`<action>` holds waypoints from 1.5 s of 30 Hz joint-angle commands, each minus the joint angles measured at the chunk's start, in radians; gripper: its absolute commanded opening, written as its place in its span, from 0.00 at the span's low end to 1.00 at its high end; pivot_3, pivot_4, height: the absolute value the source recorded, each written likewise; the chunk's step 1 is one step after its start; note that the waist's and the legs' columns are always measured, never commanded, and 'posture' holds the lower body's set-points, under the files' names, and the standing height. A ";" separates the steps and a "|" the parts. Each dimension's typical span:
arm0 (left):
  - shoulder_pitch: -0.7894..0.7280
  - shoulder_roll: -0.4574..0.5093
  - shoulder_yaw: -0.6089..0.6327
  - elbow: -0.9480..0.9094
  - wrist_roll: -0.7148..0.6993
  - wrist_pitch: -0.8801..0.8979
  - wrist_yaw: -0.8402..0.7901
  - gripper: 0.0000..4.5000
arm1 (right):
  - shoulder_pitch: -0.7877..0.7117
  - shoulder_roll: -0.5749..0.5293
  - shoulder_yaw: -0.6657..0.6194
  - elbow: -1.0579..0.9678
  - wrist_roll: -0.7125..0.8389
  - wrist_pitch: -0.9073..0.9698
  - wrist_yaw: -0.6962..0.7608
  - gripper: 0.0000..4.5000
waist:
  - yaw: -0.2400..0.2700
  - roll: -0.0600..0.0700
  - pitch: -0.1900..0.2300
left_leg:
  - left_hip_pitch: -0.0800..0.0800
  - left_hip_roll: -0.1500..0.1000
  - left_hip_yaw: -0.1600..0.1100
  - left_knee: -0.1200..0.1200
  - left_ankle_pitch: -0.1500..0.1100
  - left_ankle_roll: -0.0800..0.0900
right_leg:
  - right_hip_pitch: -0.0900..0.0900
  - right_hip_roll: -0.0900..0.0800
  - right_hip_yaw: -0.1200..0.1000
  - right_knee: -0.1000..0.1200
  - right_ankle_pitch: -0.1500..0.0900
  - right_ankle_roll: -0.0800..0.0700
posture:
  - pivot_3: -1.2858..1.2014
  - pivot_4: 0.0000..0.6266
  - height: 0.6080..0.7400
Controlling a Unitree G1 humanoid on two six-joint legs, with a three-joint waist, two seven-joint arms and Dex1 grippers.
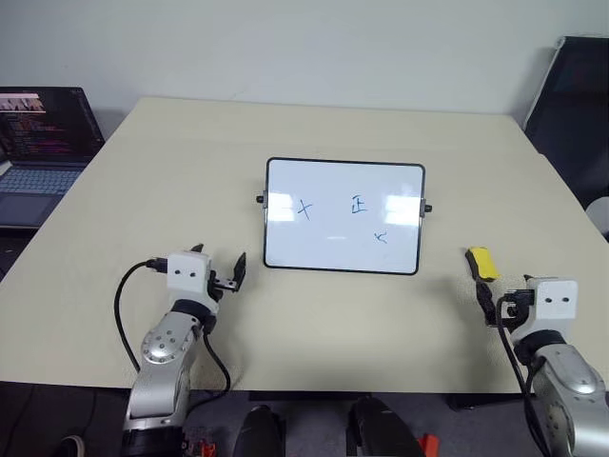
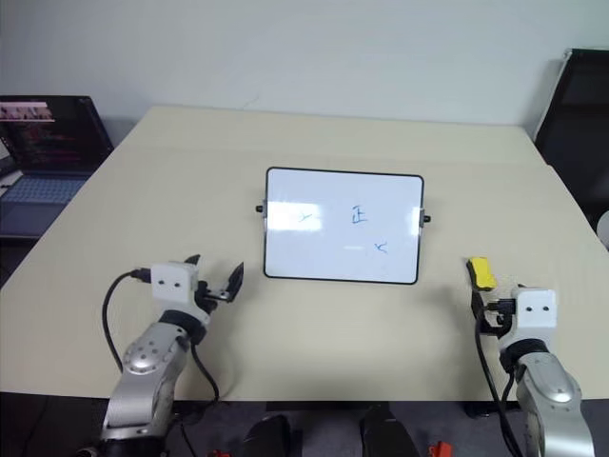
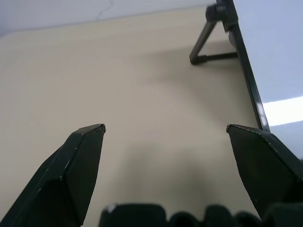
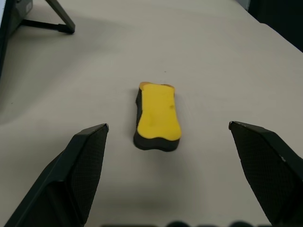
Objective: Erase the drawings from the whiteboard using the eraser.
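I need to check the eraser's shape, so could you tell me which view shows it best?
The right wrist view: the eraser lies large between the open right claw's fingers. Both eye views show it small, beside the whiteboard.

whiteboard [image 1: 344, 217]: mid-table [image 1: 190, 143] | eraser [image 1: 481, 263]: right of it | laptop [image 1: 43, 152]: far left

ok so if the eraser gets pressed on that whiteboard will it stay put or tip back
The whiteboard leans on a thin hinged leg, not flat on the table, so a firm push may tip or slide it backward. It looks light and slim, so it probably needs steadying. The eraser looks like a low block with a dark pad, likely stable and easy to pinch.
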 commanded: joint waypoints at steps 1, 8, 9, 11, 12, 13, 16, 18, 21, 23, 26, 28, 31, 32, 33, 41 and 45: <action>0.001 -0.002 -0.023 -0.058 0.008 0.008 -0.005 1.00 | -0.010 -0.015 -0.014 -0.038 -0.011 0.001 -0.011 0.99 | -0.001 0.000 0.000 | 0.000 0.000 0.000 0.000 0.000 0.000 | 0.000 0.000 0.000 0.000 0.000 0.000 | 0.52 0.24 1.00; 0.056 0.023 -0.054 -0.174 -0.008 0.031 -0.052 1.00 | 0.014 0.008 -0.011 -0.065 0.022 0.024 -0.013 0.99 | -0.002 0.000 0.000 | 0.000 -0.001 0.000 0.000 0.000 0.001 | 0.000 -0.001 0.000 0.000 0.000 0.000 | 0.52 0.24 1.00; 0.056 0.044 -0.052 -0.177 -0.012 0.013 -0.081 1.00 | 0.018 0.010 -0.004 -0.078 0.040 0.053 -0.007 0.99 | -0.002 0.000 0.000 | 0.000 -0.001 0.000 0.000 0.000 0.001 | 0.000 -0.001 0.000 0.000 0.000 0.000 | 0.52 0.24 1.00; 0.044 0.082 -0.043 -0.185 -0.043 -0.001 -0.143 1.00 | 0.026 -0.004 0.018 -0.102 0.055 0.077 0.022 0.99 | -0.003 0.000 0.000 | 0.000 -0.001 0.000 -0.001 0.000 0.001 | -0.001 -0.001 0.000 0.000 0.000 0.000 | 0.52 0.24 1.00; 0.038 0.097 -0.039 -0.188 -0.063 -0.004 -0.171 1.00 | 0.026 -0.005 0.026 -0.113 0.057 0.085 0.027 0.99 | -0.003 0.000 0.000 | 0.000 -0.001 0.000 -0.001 0.000 0.001 | -0.001 -0.001 0.000 0.000 0.000 0.000 | 0.52 0.24 1.00; 0.021 0.118 -0.045 -0.202 -0.095 0.004 -0.219 1.00 | 0.021 -0.014 0.030 -0.124 0.067 0.099 0.039 0.99 | -0.003 0.000 0.000 | 0.000 -0.001 0.000 0.000 0.000 0.001 | 0.000 -0.001 0.000 0.000 0.000 0.000 | 0.52 0.24 1.00; -0.022 0.187 -0.054 -0.216 -0.180 0.022 -0.356 1.00 | 0.014 -0.023 0.042 -0.167 0.105 0.152 0.059 0.99 | -0.003 0.000 0.000 | 0.000 -0.001 0.000 0.000 0.000 0.001 | 0.000 -0.001 0.000 -0.001 0.000 0.000 | 0.52 0.24 1.00; -0.078 0.249 -0.063 -0.197 -0.226 0.033 -0.463 1.00 | 0.013 -0.033 0.048 -0.204 0.119 0.199 0.059 0.99 | -0.003 0.001 0.000 | 0.000 -0.001 0.000 0.000 0.001 0.001 | 0.000 -0.001 0.000 0.000 0.000 0.000 | 0.52 0.24 1.00; -0.205 0.303 -0.088 -0.136 -0.301 0.080 -0.598 1.00 | 0.029 -0.036 0.014 -0.245 0.153 0.256 0.054 0.99 | 0.000 0.001 0.000 | 0.000 -0.001 -0.001 0.000 0.001 0.001 | -0.001 -0.001 -0.001 -0.001 0.000 -0.001 | 0.52 0.24 1.00; -0.294 0.319 -0.133 -0.092 -0.337 0.115 -0.700 1.00 | 0.042 -0.026 -0.015 -0.272 0.158 0.275 0.029 0.99 | 0.001 0.001 0.000 | 0.000 -0.001 -0.001 0.000 0.001 0.001 | 0.000 -0.001 -0.001 -0.001 0.000 0.000 | 0.52 0.24 1.00; -0.375 0.333 -0.173 -0.027 -0.361 0.124 -0.817 1.00 | 0.034 0.002 -0.023 -0.307 0.167 0.318 -0.018 0.99 | -0.002 0.001 0.001 | -0.001 -0.001 0.000 -0.001 0.000 0.001 | 0.000 -0.001 -0.002 -0.002 0.000 0.000 | 0.52 0.24 1.00; -0.451 0.325 -0.223 0.016 -0.350 0.117 -0.890 1.00 | -0.009 0.008 -0.048 -0.298 0.176 0.363 -0.055 0.99 | -0.006 0.002 0.001 | -0.001 0.000 -0.001 -0.001 0.000 0.001 | 0.000 -0.001 -0.002 -0.001 0.000 0.000 | 0.52 0.24 1.00; -0.538 0.313 -0.273 0.065 -0.330 0.096 -0.959 1.00 | -0.106 0.018 -0.079 -0.256 0.194 0.417 -0.105 0.99 | -0.008 0.003 0.002 | -0.001 0.000 -0.001 -0.001 0.001 0.001 | 0.000 -0.001 -0.002 0.000 0.000 -0.001 | 0.52 0.24 1.00; -0.562 0.309 -0.283 0.080 -0.325 0.088 -0.977 1.00 | -0.146 0.026 -0.092 -0.237 0.209 0.434 -0.119 0.99 | -0.008 0.003 0.002 | -0.001 0.000 -0.001 0.000 0.001 0.001 | 0.000 -0.001 -0.002 0.000 0.000 0.000 | 0.52 0.24 1.00; -0.584 0.303 -0.290 0.096 -0.321 0.080 -0.991 1.00 | -0.178 0.029 -0.098 -0.219 0.216 0.446 -0.126 0.99 | -0.008 0.003 0.002 | -0.001 -0.001 -0.001 0.000 0.001 0.001 | 0.000 -0.001 -0.002 0.000 0.000 0.000 | 0.52 0.24 1.00; -0.708 0.249 -0.318 0.210 -0.287 0.024 -1.054 1.00 | -0.293 -0.032 -0.050 -0.079 0.169 0.466 -0.120 0.99 | -0.003 0.003 0.002 | -0.003 -0.001 -0.001 -0.001 0.001 0.002 | 0.000 -0.001 -0.002 -0.001 0.000 0.001 | 0.52 0.24 1.00; -0.735 0.232 -0.321 0.246 -0.260 -0.010 -1.067 1.00 | -0.326 -0.052 -0.022 0.013 0.138 0.421 -0.100 0.99 | -0.002 0.004 0.003 | -0.003 -0.001 -0.002 -0.001 0.001 0.002 | 0.000 0.000 -0.003 0.000 0.001 0.003 | 0.52 0.24 1.00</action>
